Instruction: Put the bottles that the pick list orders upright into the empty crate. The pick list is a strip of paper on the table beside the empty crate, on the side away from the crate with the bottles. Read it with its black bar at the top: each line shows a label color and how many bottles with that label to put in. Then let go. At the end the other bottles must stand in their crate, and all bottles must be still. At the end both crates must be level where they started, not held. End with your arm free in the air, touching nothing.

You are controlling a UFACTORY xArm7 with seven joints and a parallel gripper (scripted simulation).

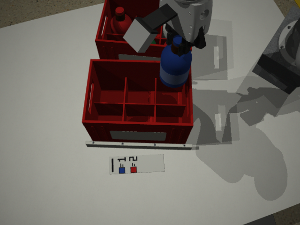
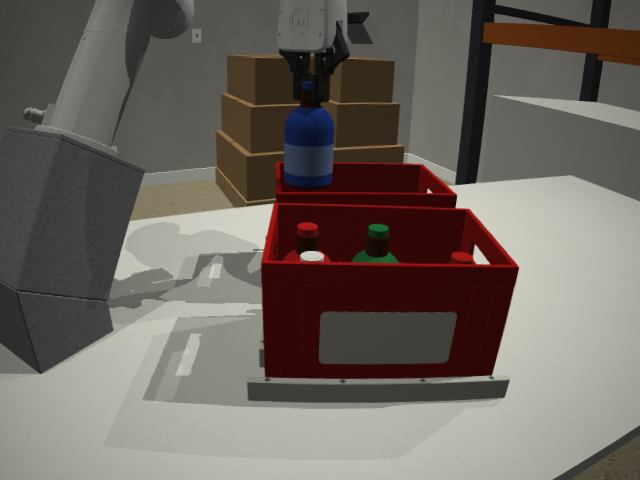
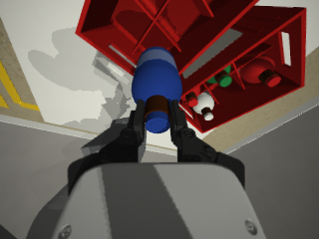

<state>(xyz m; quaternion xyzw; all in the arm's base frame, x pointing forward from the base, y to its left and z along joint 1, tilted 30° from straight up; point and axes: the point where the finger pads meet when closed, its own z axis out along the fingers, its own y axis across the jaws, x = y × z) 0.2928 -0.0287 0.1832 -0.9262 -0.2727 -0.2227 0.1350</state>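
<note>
Step one, probably: blue bottle (image 1: 175, 63) (image 2: 309, 139) (image 3: 157, 82) gripped by tool (image 1: 180, 48) (image 2: 312, 94) (image 3: 157, 109) over empty crate (image 1: 138, 123) (image 2: 367, 195) (image 3: 106, 53). Next: line up, lower upright, release gently.

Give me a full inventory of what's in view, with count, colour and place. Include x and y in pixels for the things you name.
Blue bottle (image 1: 175, 63) (image 2: 309, 139) (image 3: 157, 82): 1, blue, held upright above the empty crate
Empty crate (image 1: 137, 123) (image 2: 367, 197): 1, red, on the table
Stocked crate (image 2: 387, 265): 1, red, beside it
Red bottles: 2, red, stocked crate
Green bottle (image 2: 374, 256) (image 3: 225, 79): 1, green, stocked crate
White bottle (image 2: 312, 256) (image 3: 205, 104): 1, white, stocked crate
Pick list (image 1: 151, 162): 1, white, beside the empty crate
Table (image 1: 48, 169) (image 2: 558, 310): 1, white, under the crates
Cartons (image 2: 253, 124): several, brown, stacked behind
Rack (image 2: 473, 93): 1, dark and orange, background
Arm (image 2: 98, 67): 1, light grey, beside the crates
Tool (image 1: 181, 48) (image 2: 311, 90) (image 3: 157, 109): 1, black fingers, on the bottle's neck
</note>
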